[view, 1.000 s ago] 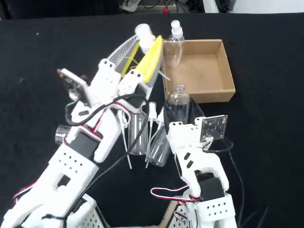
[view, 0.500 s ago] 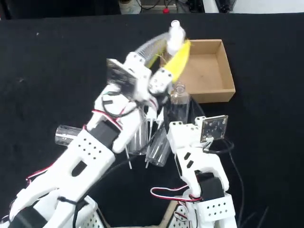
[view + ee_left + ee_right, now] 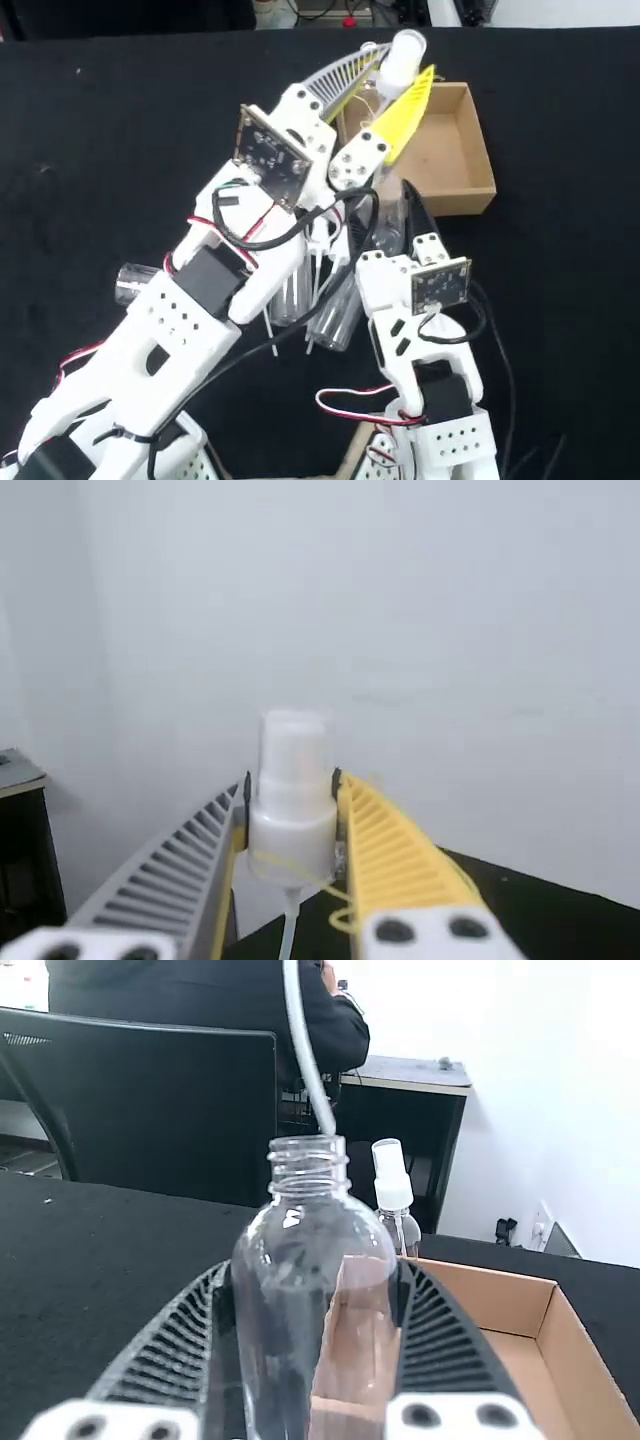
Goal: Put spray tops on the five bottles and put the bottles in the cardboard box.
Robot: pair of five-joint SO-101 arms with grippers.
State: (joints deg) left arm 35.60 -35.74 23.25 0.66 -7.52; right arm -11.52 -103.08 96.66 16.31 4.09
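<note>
Now: left claw [image 3: 290, 815] clamps a spray top [image 3: 292, 770] by its collar, with the tube [image 3: 288, 930] hanging below the fingers. Right claw [image 3: 315, 1280] grips an uncapped bottle [image 3: 305, 1210], upright between its fingers. The tube's end sits right at that bottle's open neck; whether it is inside, cannot tell. Beyond the right claw stands a capped bottle [image 3: 392, 1200] at the box [image 3: 520, 1305] wall; inside or outside, cannot tell. More bottles [image 3: 335, 315] lie on the desk [image 3: 560, 300] under the left arm, behind its claw.
</note>
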